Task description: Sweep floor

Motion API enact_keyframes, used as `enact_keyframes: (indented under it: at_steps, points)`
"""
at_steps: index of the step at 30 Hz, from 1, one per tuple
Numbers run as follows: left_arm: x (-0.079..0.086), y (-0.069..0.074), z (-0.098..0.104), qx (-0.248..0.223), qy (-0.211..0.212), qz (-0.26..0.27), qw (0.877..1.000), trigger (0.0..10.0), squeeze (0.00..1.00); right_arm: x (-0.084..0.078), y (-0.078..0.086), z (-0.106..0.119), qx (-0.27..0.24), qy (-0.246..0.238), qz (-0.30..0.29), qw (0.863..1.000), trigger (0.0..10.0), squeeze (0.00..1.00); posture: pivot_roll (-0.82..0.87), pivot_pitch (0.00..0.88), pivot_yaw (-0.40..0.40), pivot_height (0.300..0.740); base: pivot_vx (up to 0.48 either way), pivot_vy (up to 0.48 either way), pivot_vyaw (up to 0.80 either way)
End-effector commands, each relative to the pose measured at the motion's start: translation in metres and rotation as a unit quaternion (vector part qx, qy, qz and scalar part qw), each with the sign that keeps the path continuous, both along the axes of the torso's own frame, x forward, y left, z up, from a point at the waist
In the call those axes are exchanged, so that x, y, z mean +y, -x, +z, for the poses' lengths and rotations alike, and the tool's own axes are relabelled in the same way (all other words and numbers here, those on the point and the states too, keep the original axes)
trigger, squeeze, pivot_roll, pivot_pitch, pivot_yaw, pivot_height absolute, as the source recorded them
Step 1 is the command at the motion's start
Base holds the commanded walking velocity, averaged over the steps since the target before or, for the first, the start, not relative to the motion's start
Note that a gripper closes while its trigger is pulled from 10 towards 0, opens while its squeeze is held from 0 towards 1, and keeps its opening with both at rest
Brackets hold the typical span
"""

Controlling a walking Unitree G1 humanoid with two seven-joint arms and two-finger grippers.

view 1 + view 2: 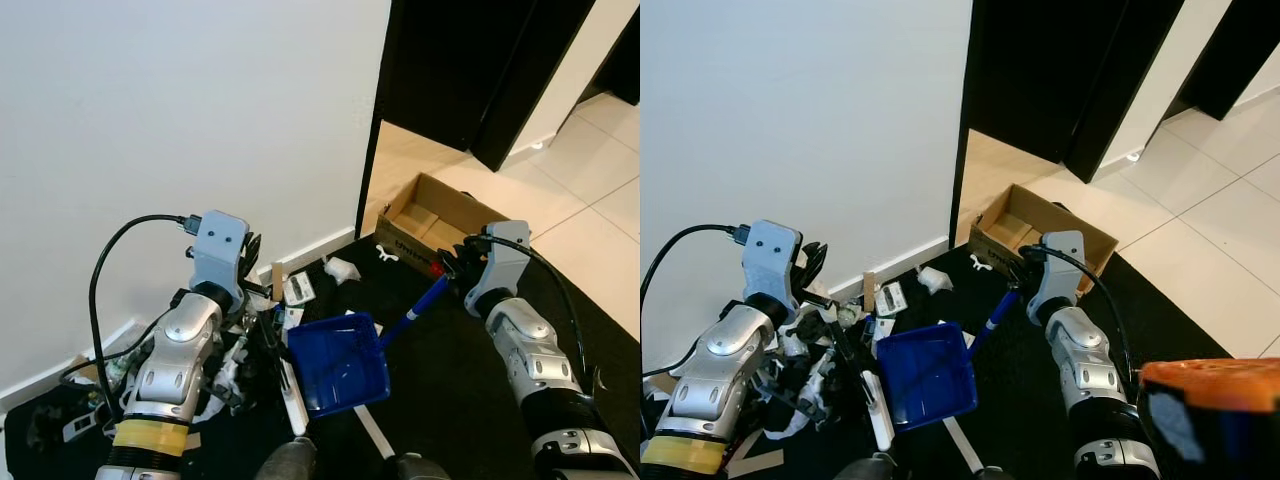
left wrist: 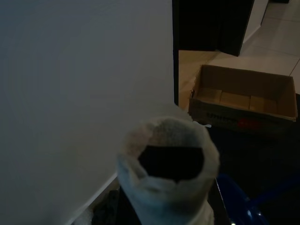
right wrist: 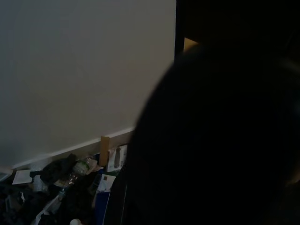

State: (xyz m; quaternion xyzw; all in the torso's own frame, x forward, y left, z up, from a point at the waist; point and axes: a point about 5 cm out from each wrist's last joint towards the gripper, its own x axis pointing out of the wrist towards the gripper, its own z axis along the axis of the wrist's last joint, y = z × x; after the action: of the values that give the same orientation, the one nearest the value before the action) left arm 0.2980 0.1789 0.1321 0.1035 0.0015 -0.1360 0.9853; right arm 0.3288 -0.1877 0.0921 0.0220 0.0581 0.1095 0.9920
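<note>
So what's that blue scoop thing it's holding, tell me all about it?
It is a blue dustpan, plastic by its shine, with a wide, shallow tray and a long, straight blue handle. The tray rests on the dark floor mat, its open edge turned towards the litter pile by the wall. The handle slants up to the right gripper, which grips its far end. Its tray looks empty. A white strip lies against its front edge.

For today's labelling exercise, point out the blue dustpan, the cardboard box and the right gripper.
Dustpan [image 1: 338, 365], left eye view, middle of its blue tray.
Cardboard box [image 1: 400, 238], left eye view, its near outer wall.
Right gripper [image 1: 455, 268], left eye view, at the dustpan handle's end.
</note>
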Motion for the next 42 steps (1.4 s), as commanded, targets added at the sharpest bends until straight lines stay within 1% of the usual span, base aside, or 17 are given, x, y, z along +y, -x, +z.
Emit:
enact_keyframes:
  at_steps: [1, 5, 18, 25, 31, 32, 34, 36, 37, 38, 40, 42]
  points:
    - [0.000, 0.001, 0.002, -0.009, -0.014, -0.006, 1.000, 10.0, 0.00, -0.002, -0.002, 0.007, -0.014, -0.002, -0.001, 1.000, 10.0, 0.00, 0.15, 0.094, -0.019, 0.740, 0.000, 0.000, 0.00]
    - [-0.001, 0.001, 0.002, -0.009, -0.011, -0.010, 1.000, 10.0, 0.00, -0.002, -0.002, 0.007, -0.014, -0.002, -0.001, 1.000, 10.0, 0.00, 0.15, 0.094, -0.019, 0.740, 0.000, -0.194, 0.00]
    - [0.001, 0.001, -0.001, -0.004, -0.005, 0.007, 1.000, 10.0, 0.00, -0.008, -0.002, 0.009, -0.017, 0.002, -0.006, 1.000, 10.0, 0.00, 0.14, 0.102, -0.020, 0.740, 0.316, -0.265, 0.00]
    - [0.002, 0.001, -0.002, 0.001, 0.001, 0.017, 1.000, 10.0, 0.00, -0.010, -0.001, 0.009, -0.016, 0.003, -0.008, 1.000, 10.0, 0.00, 0.14, 0.109, -0.022, 0.740, 0.000, 0.000, 0.00]
    - [0.003, 0.002, -0.004, 0.003, -0.003, 0.020, 1.000, 10.0, 0.00, -0.009, 0.000, 0.008, -0.015, 0.004, -0.007, 1.000, 10.0, 0.00, 0.14, 0.110, -0.022, 0.740, 0.000, 0.000, 0.00]
    - [0.003, 0.002, -0.003, 0.002, -0.006, 0.019, 1.000, 10.0, 0.00, -0.012, 0.000, 0.009, -0.015, 0.014, -0.007, 1.000, 10.0, 0.00, 0.14, 0.112, -0.021, 0.740, 0.000, 0.000, 0.00]
    - [0.003, 0.002, -0.003, 0.002, -0.007, 0.019, 1.000, 10.0, 0.00, -0.012, 0.000, 0.009, -0.015, 0.016, -0.008, 1.000, 10.0, 0.00, 0.14, 0.112, -0.021, 0.740, 0.000, 0.000, 0.00]
    - [0.003, 0.002, -0.003, 0.002, -0.008, 0.019, 1.000, 10.0, 0.00, -0.015, 0.000, 0.009, -0.016, 0.022, -0.011, 1.000, 10.0, 0.00, 0.14, 0.111, -0.020, 0.740, 0.000, 0.000, 0.00]
    - [0.003, 0.002, -0.003, 0.001, -0.010, 0.017, 1.000, 10.0, 0.00, -0.019, 0.000, 0.010, -0.017, 0.027, -0.016, 0.999, 10.0, 0.00, 0.14, 0.112, -0.019, 0.740, 0.000, 0.000, 0.00]
    - [0.003, 0.002, -0.003, 0.001, -0.010, 0.017, 1.000, 10.0, 0.00, -0.019, 0.000, 0.010, -0.017, 0.027, -0.016, 0.999, 10.0, 0.00, 0.14, 0.112, -0.019, 0.740, 0.000, 0.000, 0.00]
    - [0.002, 0.003, -0.002, -0.002, -0.013, 0.009, 1.000, 10.0, 0.00, -0.031, 0.001, 0.012, -0.019, 0.037, -0.033, 0.999, 10.0, 0.00, 0.14, 0.115, -0.019, 0.740, 0.000, 0.000, 0.00]
    - [0.004, 0.003, 0.001, -0.009, -0.021, 0.001, 1.000, 10.0, 0.00, -0.039, 0.001, 0.013, -0.019, 0.044, -0.045, 0.998, 10.0, 0.00, 0.14, 0.119, -0.018, 0.740, 0.000, 0.000, 0.00]
